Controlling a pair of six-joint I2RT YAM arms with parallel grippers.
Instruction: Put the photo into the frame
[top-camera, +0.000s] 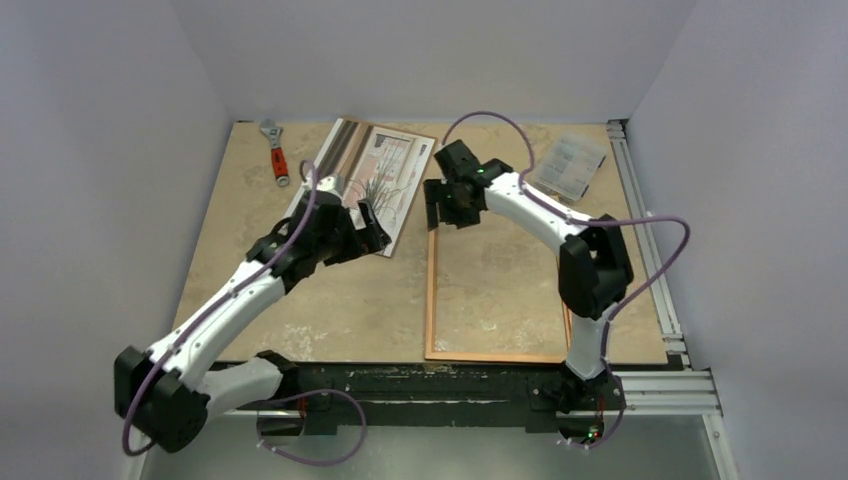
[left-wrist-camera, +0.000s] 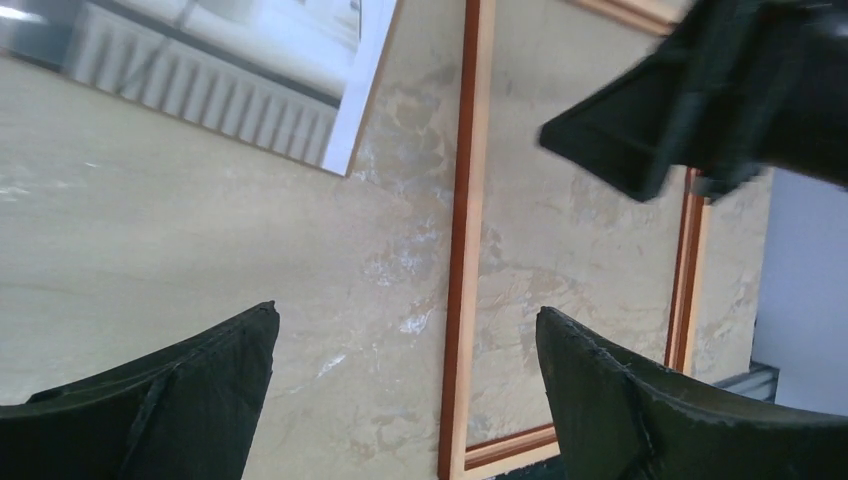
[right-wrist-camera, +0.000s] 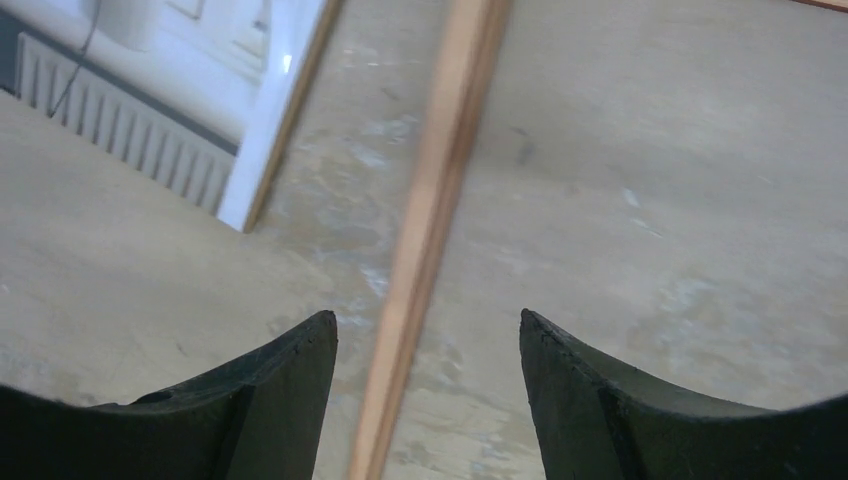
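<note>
A red-handled wrench (top-camera: 275, 151) lies at the far left of the table (top-camera: 220, 270). Next comes the photo (top-camera: 385, 165), flat and face up. It is outside the frame (top-camera: 431, 300) and just left of it, with a strip of bare table between them (plainest in the left wrist view). The left gripper (left-wrist-camera: 407, 316) hovers by the photo's near corner, its 2 fingers spread wide with nothing between them. The right gripper (right-wrist-camera: 427, 320) stands over the frame's left rail, fingers apart, with a gap on each side of the rail. A clear plastic box (top-camera: 568, 165) sits far right.
</note>
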